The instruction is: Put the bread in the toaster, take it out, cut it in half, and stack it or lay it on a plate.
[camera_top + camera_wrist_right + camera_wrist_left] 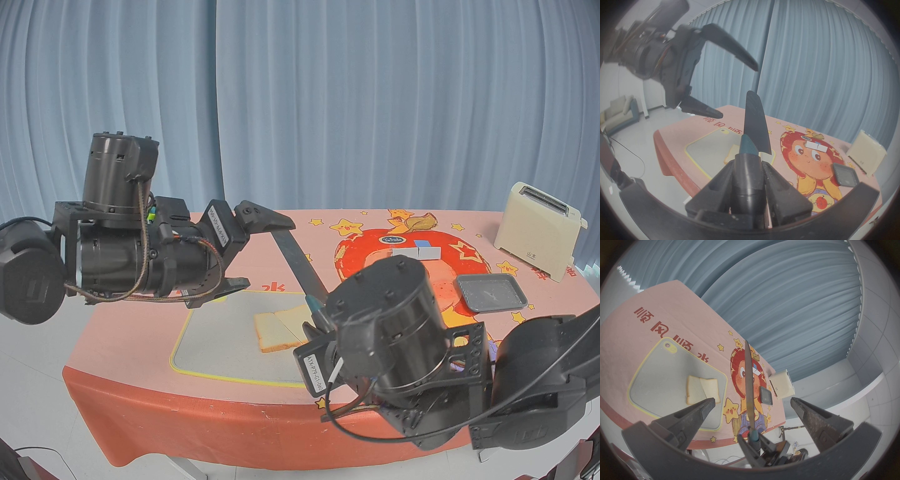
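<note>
Two bread halves (282,328) lie side by side, touching, on the cutting board (219,340) at the table's near left. Right gripper (748,162) pinches the knife (300,259) by its handle, blade pointing far. Left gripper (267,253) hangs above the board, fingers spread wide. Toaster (540,231) stands far right, tray (490,292) near it.
</note>
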Available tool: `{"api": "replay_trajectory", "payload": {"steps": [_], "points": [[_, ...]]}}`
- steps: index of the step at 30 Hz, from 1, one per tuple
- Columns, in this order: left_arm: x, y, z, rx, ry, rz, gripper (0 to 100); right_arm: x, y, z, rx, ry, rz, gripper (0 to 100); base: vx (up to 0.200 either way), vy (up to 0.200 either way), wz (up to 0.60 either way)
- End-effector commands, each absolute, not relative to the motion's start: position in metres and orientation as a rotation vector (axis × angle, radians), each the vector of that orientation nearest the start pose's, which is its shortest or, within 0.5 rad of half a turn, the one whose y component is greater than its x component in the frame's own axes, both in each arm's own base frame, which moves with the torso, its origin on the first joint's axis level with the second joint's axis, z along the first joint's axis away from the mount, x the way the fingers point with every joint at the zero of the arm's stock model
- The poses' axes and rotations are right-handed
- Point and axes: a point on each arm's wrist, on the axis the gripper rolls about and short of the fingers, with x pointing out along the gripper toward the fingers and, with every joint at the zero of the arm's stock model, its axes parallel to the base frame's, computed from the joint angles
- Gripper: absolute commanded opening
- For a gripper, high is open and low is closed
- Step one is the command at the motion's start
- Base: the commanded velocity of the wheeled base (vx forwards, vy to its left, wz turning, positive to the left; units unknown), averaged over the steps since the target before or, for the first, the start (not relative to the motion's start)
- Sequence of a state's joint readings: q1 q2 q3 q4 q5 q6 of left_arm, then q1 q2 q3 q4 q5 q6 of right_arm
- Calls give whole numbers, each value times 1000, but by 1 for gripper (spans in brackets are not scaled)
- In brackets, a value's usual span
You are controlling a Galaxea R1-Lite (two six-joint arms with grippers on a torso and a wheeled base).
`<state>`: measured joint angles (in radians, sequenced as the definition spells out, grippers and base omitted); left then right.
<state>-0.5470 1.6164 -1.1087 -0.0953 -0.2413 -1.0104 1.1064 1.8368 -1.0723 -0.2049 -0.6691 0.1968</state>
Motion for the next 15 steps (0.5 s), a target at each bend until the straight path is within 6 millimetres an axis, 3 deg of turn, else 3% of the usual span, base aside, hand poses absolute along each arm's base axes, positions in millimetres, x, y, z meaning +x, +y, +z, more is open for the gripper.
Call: {"api": "replay_trajectory", "payload": {"steps": [1, 6, 15], "points": [[231, -147, 247, -841, 730, -522, 100, 165, 286, 186, -165, 395, 414, 0, 0, 0, 0], [219, -139, 257, -781, 671, -563, 100, 159, 273, 195, -83, 438, 518, 0, 0, 0, 0], [212, -135, 251, -600, 622, -611, 100, 180, 250, 207, 92, 522, 635, 0, 0, 0, 0]]}}
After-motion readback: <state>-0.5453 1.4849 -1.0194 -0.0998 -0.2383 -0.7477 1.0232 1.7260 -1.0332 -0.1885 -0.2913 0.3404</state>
